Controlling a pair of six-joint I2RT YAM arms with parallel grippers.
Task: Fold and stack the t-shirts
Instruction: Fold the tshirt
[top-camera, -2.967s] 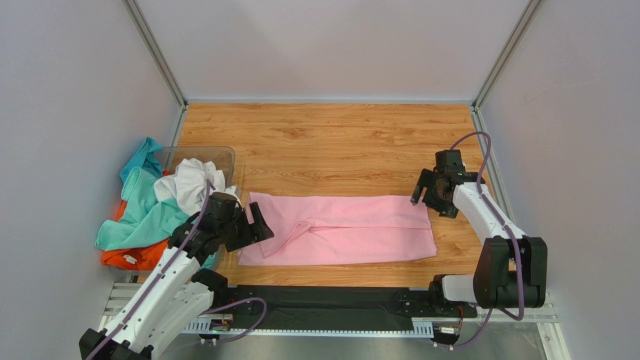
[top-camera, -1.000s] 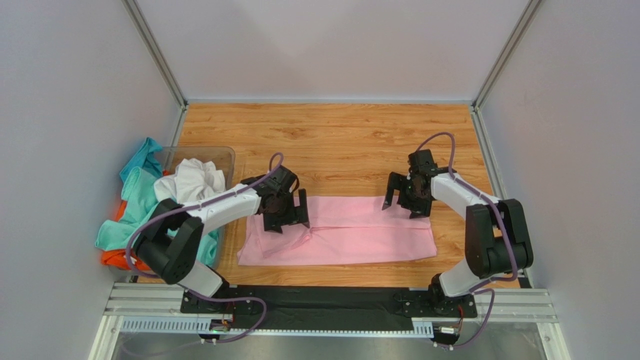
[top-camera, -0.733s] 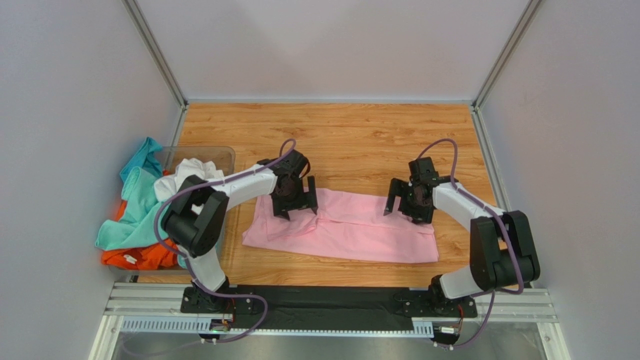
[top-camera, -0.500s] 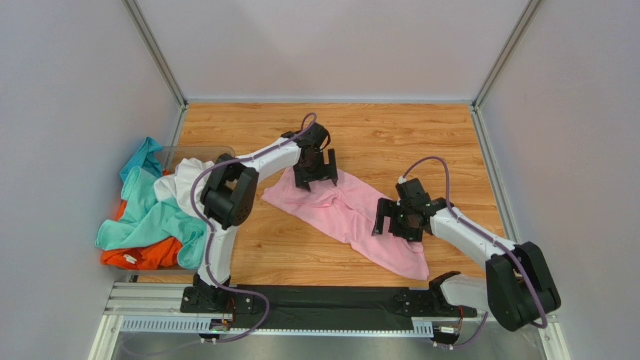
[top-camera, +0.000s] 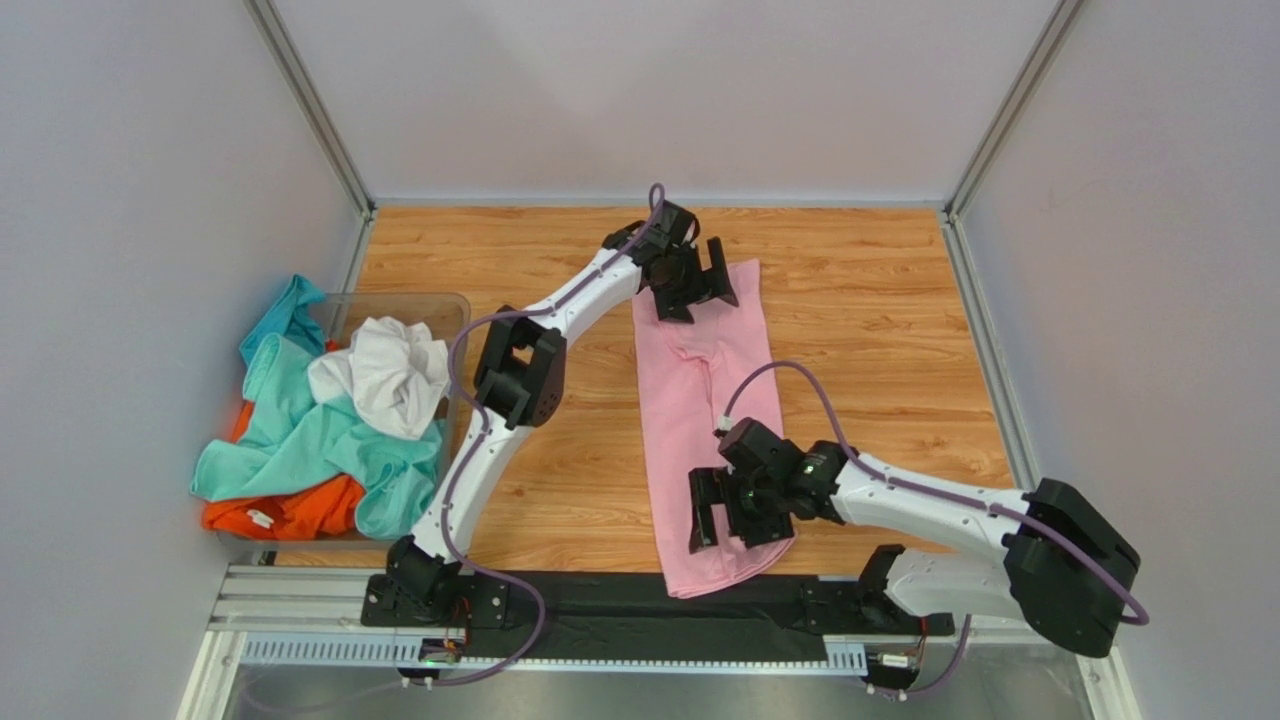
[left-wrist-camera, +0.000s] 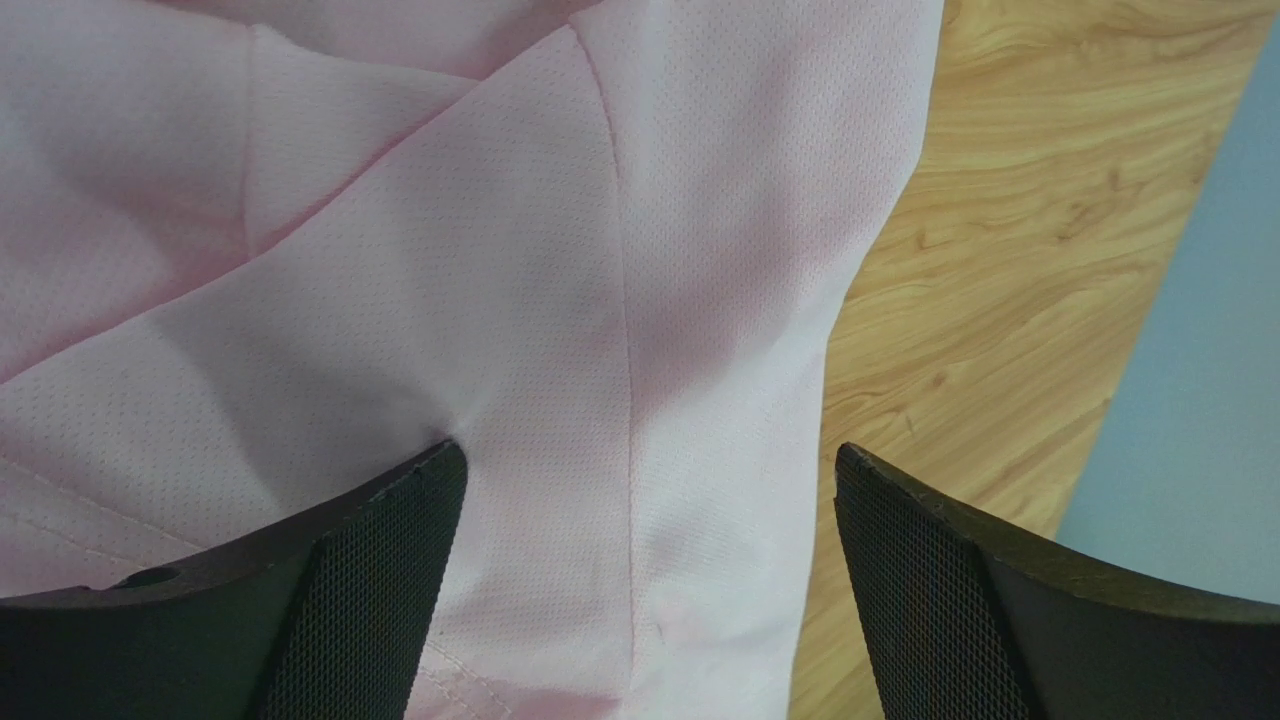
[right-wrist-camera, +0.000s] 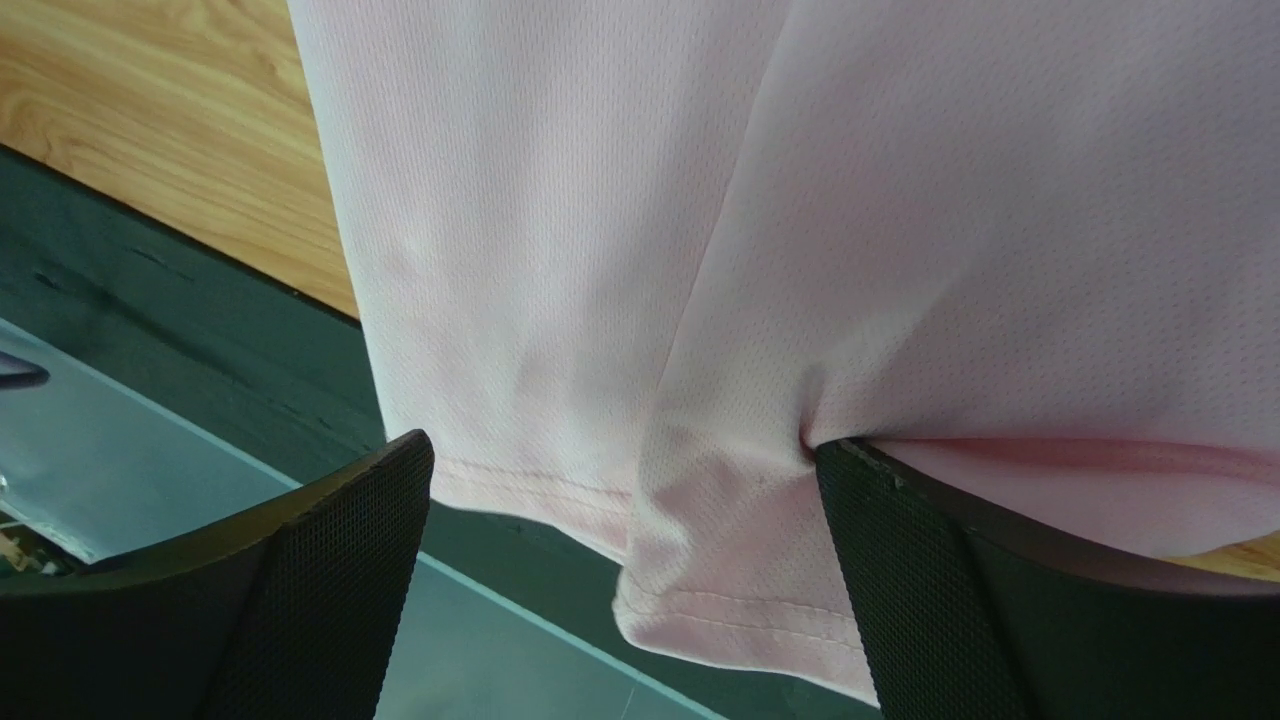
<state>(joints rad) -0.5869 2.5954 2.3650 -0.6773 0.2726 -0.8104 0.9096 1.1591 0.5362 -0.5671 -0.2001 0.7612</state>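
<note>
Pink t-shirt, lengthwise-folded, lies far-to-near on the worktop, its hem over the near edge, left pincer and right pincer spread open pressing its ends: repositioning, apparently, with an end-to-end fold needing closed grips next.

Pink t-shirt, seemingly folded, laid lengthwise

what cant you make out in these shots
- Orange cotton t-shirt: top view, mostly buried under the teal t-shirt.
- Clear plastic bin: top view, its far rim and right side show past the white t-shirt.
- Light pink t-shirt: top view, far end under the left gripper, a near patch under the right gripper; wrist views crop it.
- Contact under the fingers: wrist views, the fingers themselves cover it.
</note>
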